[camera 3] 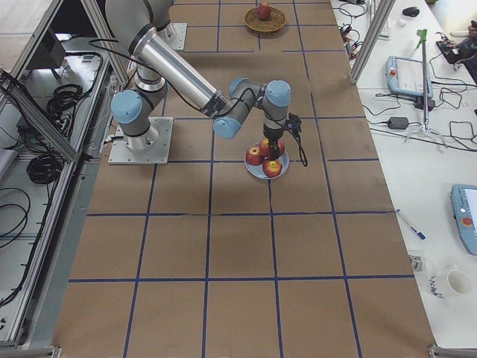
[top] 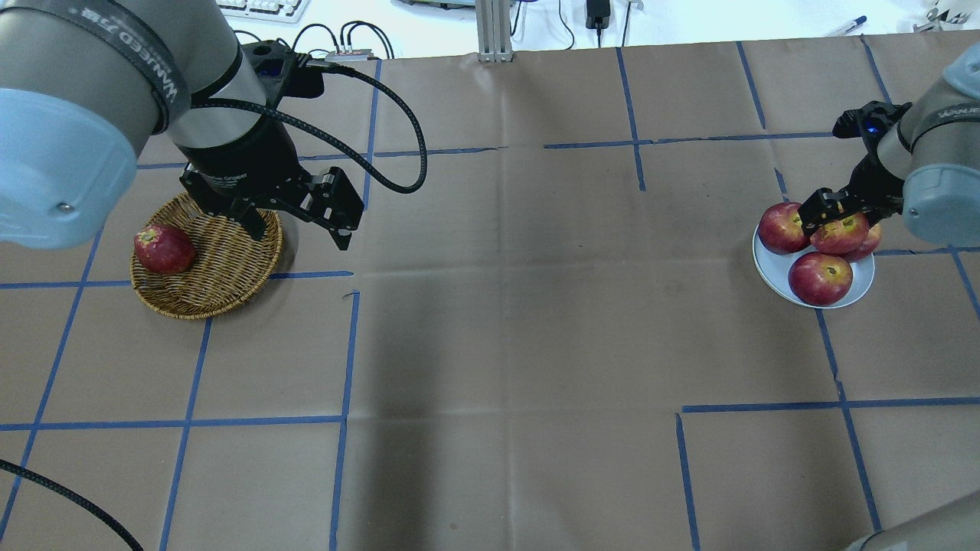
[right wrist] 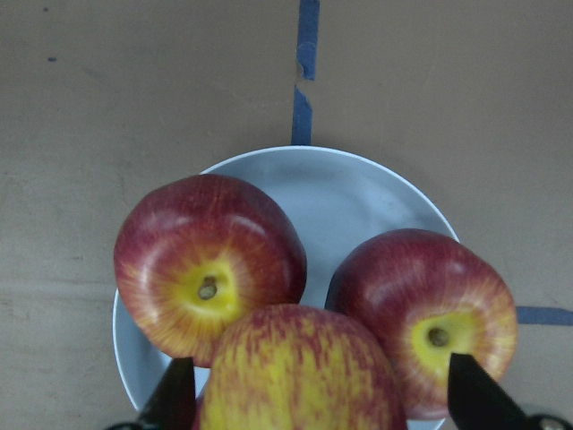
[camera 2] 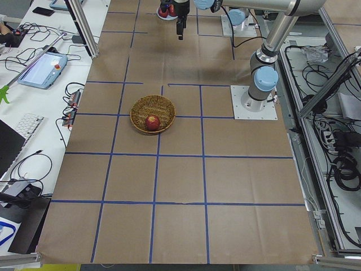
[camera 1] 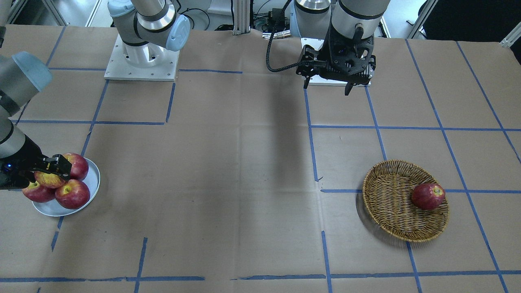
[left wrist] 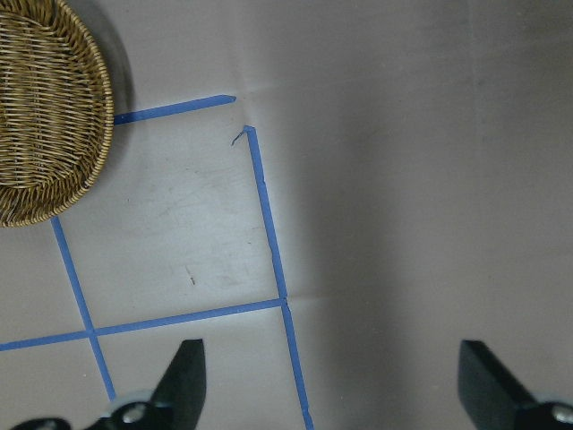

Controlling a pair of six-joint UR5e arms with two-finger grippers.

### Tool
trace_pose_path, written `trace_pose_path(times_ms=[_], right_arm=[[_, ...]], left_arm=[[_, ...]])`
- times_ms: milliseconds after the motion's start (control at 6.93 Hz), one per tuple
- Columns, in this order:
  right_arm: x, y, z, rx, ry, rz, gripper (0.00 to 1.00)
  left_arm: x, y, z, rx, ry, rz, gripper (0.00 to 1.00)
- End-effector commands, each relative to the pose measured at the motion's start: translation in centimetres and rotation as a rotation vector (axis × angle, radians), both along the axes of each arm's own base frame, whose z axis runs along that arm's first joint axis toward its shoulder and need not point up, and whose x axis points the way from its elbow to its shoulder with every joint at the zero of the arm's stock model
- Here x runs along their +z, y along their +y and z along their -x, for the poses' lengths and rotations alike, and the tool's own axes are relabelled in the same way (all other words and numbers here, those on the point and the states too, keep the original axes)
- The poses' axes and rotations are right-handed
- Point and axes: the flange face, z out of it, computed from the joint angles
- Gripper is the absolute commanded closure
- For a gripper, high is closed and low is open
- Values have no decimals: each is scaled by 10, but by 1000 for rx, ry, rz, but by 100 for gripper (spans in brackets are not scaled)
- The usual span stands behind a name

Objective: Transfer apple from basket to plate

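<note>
Our right pincer (right wrist: 320,399) is letting go of the apple (top: 841,236) between its two fingers, one on each side of its round middle. The fingers are spread wider than the fruit. It is resting on the pile on the plate (right wrist: 358,202), which is sitting well in from the tabletop (top: 536,344) edge on our right side. Dark red apples (right wrist: 210,260) are lying on the plate, and our pale apple is sitting just above and between them. It is touching them.

Our left pincer (left wrist: 333,385) is hanging wide open with nothing in it, just beside the basket (top: 230,252), well in from the edge on our left side. One red apple (top: 163,249) is lying in the basket.

We are thinking this apple is hard, smooth and a bit heavy. It is not squashing, but it could slip, or get a bruise if it drops. Holding it across its fat middle is looking like the best way. The plate is looking crowded, so we are guessing the apple may roll off the pile as we let go.
</note>
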Motion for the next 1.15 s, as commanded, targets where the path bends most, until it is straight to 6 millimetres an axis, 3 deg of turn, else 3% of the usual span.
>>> trace_pose_path(times_ms=[0,144,288,433,577,721,865,1010], right_arm=[[43,-11,0,6,7,16,0],[89,-17,-9,25,0,1,0],[128,-18,-37,28,-16,-31,0],[163,-9,-76,19,-26,-67,0],[190,12,-116,-55,-32,-113,0],[207,32,-157,-77,-33,-120,0],[213,45,-197,-71,-28,-132,0],[212,50,-225,-80,-22,-134,0]], left_arm=[[-1,0,0,0,0,-2,1],[-1,0,0,0,0,-2,1],[-1,0,0,2,0,-2,1],[-1,0,0,0,1,-2,1],[-1,0,0,2,1,-3,1],[-1,0,0,2,0,-2,1],[-1,0,0,0,1,-2,1],[-1,0,0,0,1,-3,1]])
